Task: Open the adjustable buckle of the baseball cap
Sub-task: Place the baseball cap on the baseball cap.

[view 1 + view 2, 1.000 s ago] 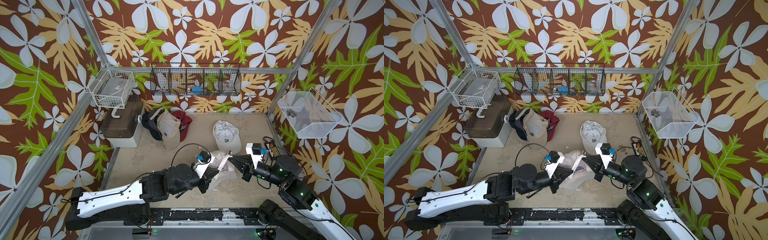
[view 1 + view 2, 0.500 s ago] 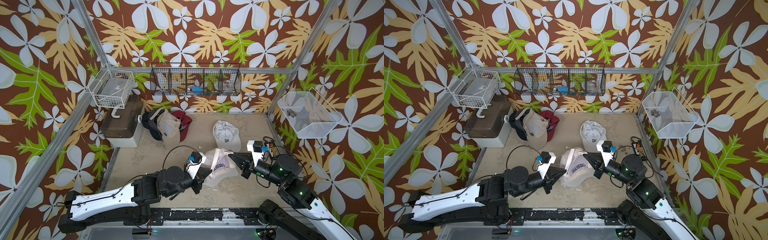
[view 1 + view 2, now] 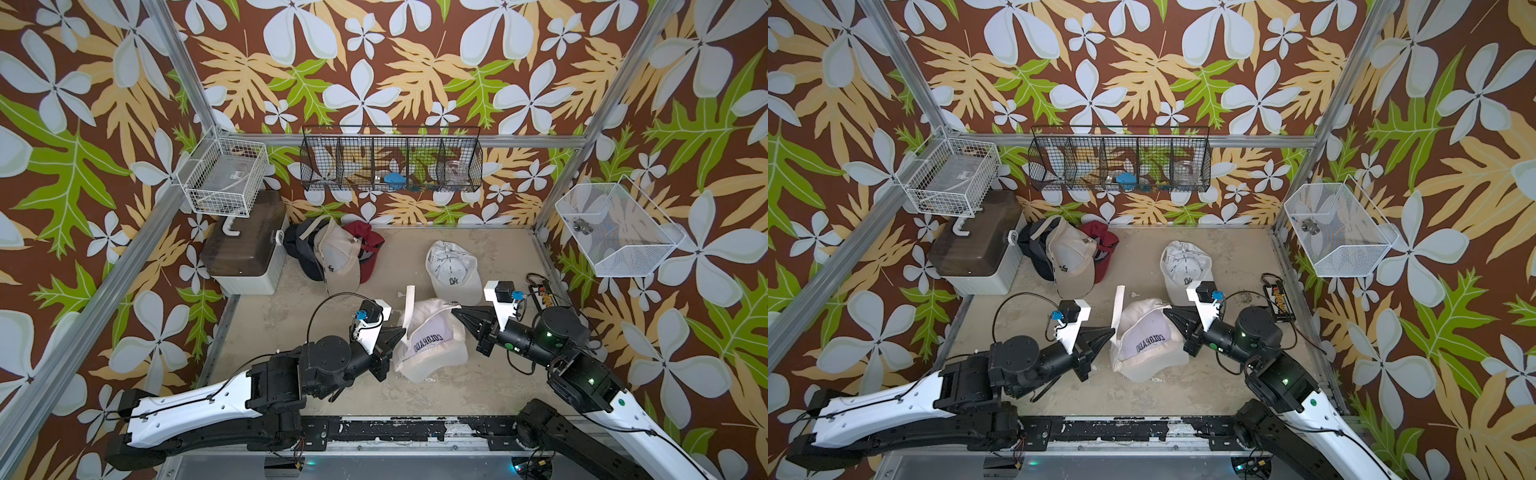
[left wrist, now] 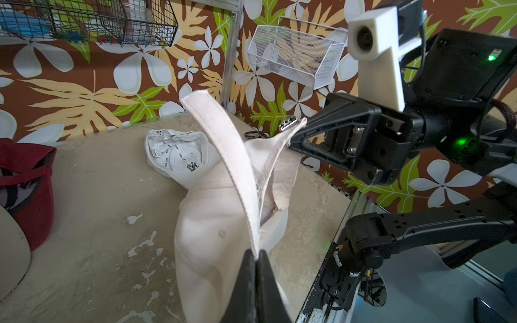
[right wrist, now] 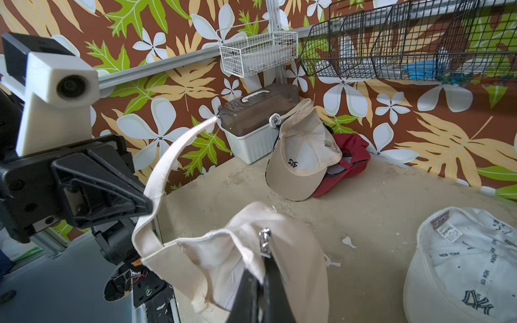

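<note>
While steadying the cream cap (image 3: 432, 347) held up over the near half of the desk (image 3: 270, 324), clamping the left pincer (image 4: 256, 253) onto the strap (image 4: 226, 151) near its root and the right pincer (image 5: 263, 265) onto the buckle (image 5: 265, 240) tab, seemingly stretching both ends apart, with the tip already poking free.

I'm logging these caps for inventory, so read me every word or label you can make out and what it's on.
"COLORADO": front of the cream cap.
"NEW YORK": repeated on inner tape of the white cap.
Too small or blurred: emblem on the tan cap, print on the black packet.
</note>
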Robot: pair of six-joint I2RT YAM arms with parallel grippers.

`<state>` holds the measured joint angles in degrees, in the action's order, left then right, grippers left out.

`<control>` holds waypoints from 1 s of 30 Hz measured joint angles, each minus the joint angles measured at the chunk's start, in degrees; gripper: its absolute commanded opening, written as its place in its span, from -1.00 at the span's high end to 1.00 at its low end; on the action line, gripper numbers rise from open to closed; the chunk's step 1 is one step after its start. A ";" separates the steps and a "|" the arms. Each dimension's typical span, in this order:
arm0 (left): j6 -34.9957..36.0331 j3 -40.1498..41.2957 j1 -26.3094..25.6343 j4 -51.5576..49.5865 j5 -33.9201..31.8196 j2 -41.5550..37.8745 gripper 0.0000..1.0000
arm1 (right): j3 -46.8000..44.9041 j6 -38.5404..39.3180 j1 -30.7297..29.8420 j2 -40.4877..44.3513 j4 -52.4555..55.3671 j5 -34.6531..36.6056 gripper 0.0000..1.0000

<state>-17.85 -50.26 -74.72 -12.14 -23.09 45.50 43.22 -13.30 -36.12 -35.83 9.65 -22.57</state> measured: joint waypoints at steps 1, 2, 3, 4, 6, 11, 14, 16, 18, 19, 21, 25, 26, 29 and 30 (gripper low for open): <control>0.15 0.00 0.96 0.00 0.07 0.02 1.00 | -0.33 -0.04 0.00 -0.17 0.13 0.00 0.57; 0.17 0.00 2.38 0.04 0.31 0.11 1.00 | -0.74 0.00 0.00 -0.39 0.22 0.02 0.51; 0.24 0.00 4.20 0.15 0.70 0.31 1.00 | -1.16 0.09 0.00 -0.63 0.28 0.07 0.41; 0.44 0.02 5.90 0.35 1.46 0.57 1.00 | -1.51 0.02 0.00 -0.81 0.28 0.07 0.31; 1.01 0.09 9.77 0.85 3.58 1.70 1.00 | -2.29 0.00 0.00 -0.98 0.55 0.15 0.15; 1.92 0.31 18.25 2.67 9.81 5.99 1.00 | -3.76 -0.04 0.00 0.83 1.97 0.70 -0.01; 2.62 0.33 23.50 3.72 13.38 9.11 1.00 | -4.92 -0.22 0.00 2.38 2.49 1.77 -0.02; 2.99 -0.02 26.56 4.15 15.89 11.28 1.00 | -5.84 -0.28 0.04 3.48 2.62 1.97 -0.03; 3.69 -1.09 29.59 4.46 17.77 13.40 1.00 | -6.84 -0.81 0.04 4.63 2.78 2.16 -0.03; 4.33 -1.70 31.12 4.74 19.06 14.29 1.00 | -7.26 -1.05 0.02 5.07 2.80 2.43 -0.03; 4.81 -3.28 35.23 5.11 20.70 16.20 1.00 | -8.04 -1.09 0.04 6.03 3.02 3.23 -0.04; 6.01 -9.14 44.26 4.94 24.65 21.00 1.00 | -8.94 -1.46 0.04 7.98 3.48 3.54 -0.05; 6.40 -11.67 46.45 4.92 26.03 22.75 1.00 | -9.14 -1.49 0.02 8.26 3.52 3.61 -0.05; 7.78 -20.37 52.02 4.26 28.02 28.50 1.00 | -9.35 -1.73 0.04 8.57 3.80 4.44 -0.05; 8.17 -23.47 53.90 3.85 28.52 30.62 1.00 | -9.35 -1.73 0.04 8.66 3.91 4.44 -0.05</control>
<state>-9.67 -73.73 -20.82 -8.29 5.43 76.12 33.87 -15.03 -36.07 -27.18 13.56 -18.13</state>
